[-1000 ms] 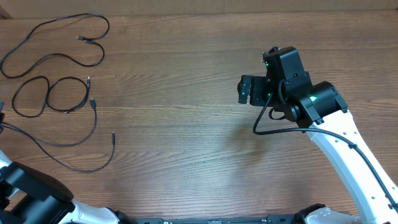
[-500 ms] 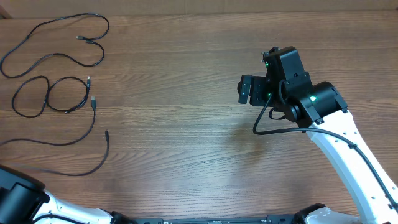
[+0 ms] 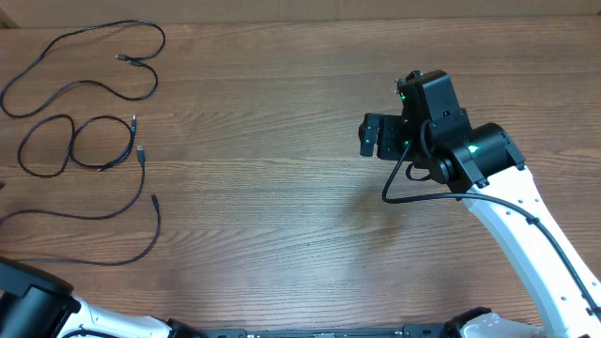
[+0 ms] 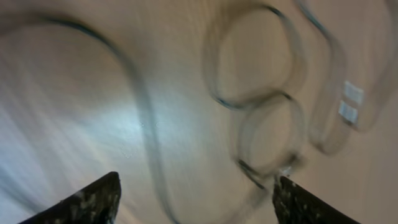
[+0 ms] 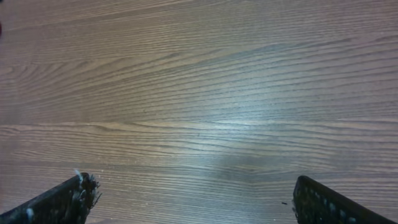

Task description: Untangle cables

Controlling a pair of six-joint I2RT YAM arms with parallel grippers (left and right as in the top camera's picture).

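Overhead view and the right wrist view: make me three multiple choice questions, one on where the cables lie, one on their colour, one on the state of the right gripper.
1. Where on the table do the cables lie in the overhead view?
A. at the left side
B. in the middle
C. at the right edge

2. What colour are the cables?
A. white
B. black
C. red

3. How is the right gripper?
A. shut on a cable
B. shut, empty
C. open, empty

Answers: 1 A, all the cords lie towards the left edge; 2 B, thin black cords on brown wood; 3 C, the right wrist view shows its jaws wide apart with only bare wood between.
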